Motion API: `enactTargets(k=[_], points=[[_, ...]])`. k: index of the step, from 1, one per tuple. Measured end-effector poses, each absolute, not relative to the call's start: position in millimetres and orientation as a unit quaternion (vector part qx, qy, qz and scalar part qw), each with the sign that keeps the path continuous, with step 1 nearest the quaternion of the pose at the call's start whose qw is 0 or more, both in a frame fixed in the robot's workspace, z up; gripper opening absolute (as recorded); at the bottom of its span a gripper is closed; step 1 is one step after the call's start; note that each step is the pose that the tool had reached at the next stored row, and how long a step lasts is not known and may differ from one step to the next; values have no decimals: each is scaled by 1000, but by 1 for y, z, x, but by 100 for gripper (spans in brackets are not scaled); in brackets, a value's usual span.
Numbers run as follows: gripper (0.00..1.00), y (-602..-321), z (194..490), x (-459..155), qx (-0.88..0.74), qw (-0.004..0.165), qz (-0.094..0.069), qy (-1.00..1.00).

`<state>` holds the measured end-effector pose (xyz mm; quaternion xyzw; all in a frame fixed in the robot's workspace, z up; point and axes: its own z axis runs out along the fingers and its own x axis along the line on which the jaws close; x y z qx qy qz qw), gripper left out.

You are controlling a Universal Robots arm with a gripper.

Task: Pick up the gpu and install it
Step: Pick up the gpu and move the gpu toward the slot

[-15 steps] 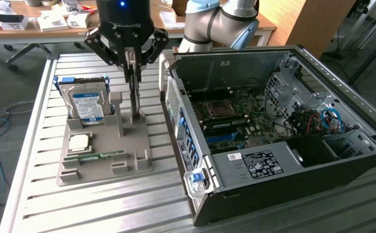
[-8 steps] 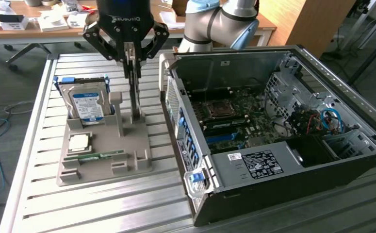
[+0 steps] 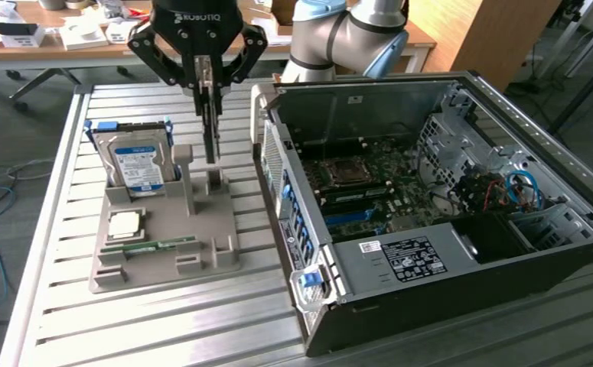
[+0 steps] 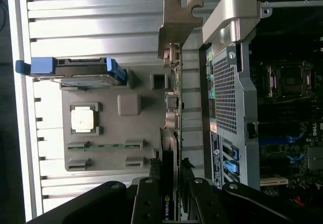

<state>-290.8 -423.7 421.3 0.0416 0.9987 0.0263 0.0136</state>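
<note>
Exterior looks obliquely down; wrist looks straight down, close; both show the tray (image 3: 158,267) (image 4: 112,133).

arm (image 3: 327,34): silver-grey metal, rounded joint housings, straight tube section above | joint cap (image 3: 386,55): light blue, smooth | gripper (image 3: 208,76): matte black body, white ROBOTIQ lettering across the front | fingers (image 4: 146,199): black angular linkage bars on each side, open gaps between links, small round silver pivot pins

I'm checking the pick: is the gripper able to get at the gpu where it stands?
Likely yes: the gripper is closed on the gpu from above, with the hard drive and case apart on either side.
</note>
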Motion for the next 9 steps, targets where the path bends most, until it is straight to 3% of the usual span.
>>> enactTargets(k=[9], points=[[26,-424,435,-291,42,14,26,999]])
